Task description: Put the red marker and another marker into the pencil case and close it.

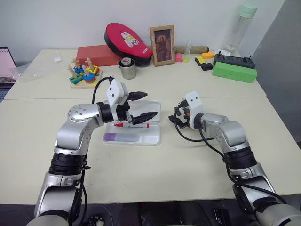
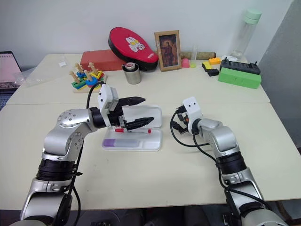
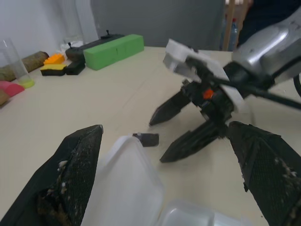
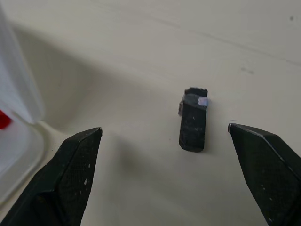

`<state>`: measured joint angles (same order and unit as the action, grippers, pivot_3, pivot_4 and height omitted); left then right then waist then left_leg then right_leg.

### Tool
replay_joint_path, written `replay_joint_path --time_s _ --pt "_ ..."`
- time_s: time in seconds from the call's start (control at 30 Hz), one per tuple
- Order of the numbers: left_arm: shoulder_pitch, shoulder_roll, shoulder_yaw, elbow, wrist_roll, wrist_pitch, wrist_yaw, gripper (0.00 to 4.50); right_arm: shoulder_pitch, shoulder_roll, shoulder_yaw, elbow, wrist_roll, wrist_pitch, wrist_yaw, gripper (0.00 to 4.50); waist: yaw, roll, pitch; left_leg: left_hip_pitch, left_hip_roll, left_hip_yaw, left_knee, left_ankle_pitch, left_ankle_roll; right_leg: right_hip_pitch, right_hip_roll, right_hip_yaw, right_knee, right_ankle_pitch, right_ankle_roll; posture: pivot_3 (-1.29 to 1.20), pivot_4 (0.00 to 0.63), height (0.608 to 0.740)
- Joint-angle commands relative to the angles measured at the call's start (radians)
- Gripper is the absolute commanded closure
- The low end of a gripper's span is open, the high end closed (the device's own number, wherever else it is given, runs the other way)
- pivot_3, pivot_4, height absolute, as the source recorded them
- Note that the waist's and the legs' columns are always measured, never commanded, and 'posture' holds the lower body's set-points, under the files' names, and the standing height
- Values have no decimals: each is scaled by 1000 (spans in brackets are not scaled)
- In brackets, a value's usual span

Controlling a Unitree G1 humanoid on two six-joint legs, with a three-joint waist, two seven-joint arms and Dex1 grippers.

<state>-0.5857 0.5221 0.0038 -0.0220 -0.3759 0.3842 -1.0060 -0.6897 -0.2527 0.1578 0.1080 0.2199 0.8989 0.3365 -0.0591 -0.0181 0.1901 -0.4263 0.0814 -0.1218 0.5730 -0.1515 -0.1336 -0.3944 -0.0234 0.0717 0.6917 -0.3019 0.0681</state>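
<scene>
A: Where is the left gripper (image 2: 141,111)?

B: Above the open pencil case (image 2: 155,141), its two black fingers spread apart and pointing toward the right gripper (image 2: 176,123).

A: And the markers?

B: The red marker (image 2: 134,131) lies in the case just under the lower finger. The lilac marker (image 2: 115,142) lies in the near tray, below and on the near side of that gripper.

A: The right gripper?

B: Low over the table (image 2: 155,183) just beside the case's right edge, pointing toward it. Its fingers stand open.

A: Beyond them?

B: A metal cup (image 2: 132,74) and a framed picture (image 2: 168,50), well apart from both grippers.
</scene>
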Motion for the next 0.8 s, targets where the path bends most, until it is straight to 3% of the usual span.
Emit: replay_joint_path --time_s 0.03,0.57,0.7,0.8 --pt "-23 -53 -23 -25 28 -22 85 0 -44 54 -29 80 -35 -59 -66 348 1 0 0 0 0 0 0 0 0 0 0 0 0 0 0 0 150 740" --pt "-71 -76 -41 44 56 -69 102 0 -60 77 -42 136 -123 -111 -89 4090 0 0 0 1 0 0 1 0 0 1 0 0 1 0 0 0 150 740" --pt "-43 -30 -20 -3 28 -35 66 0 -63 33 -110 48 -54 -125 -4 4223 2 0 0 1 0 0 0 0 0 1 0 0 1 0 0 0 150 740" --pt "29 53 4 -109 -38 28 -12 0 -8 -58 -89 -91 36 -113 194 4224 1 0 0 1 0 0 0 0 0 1 0 0 0 0 0 0 150 740"
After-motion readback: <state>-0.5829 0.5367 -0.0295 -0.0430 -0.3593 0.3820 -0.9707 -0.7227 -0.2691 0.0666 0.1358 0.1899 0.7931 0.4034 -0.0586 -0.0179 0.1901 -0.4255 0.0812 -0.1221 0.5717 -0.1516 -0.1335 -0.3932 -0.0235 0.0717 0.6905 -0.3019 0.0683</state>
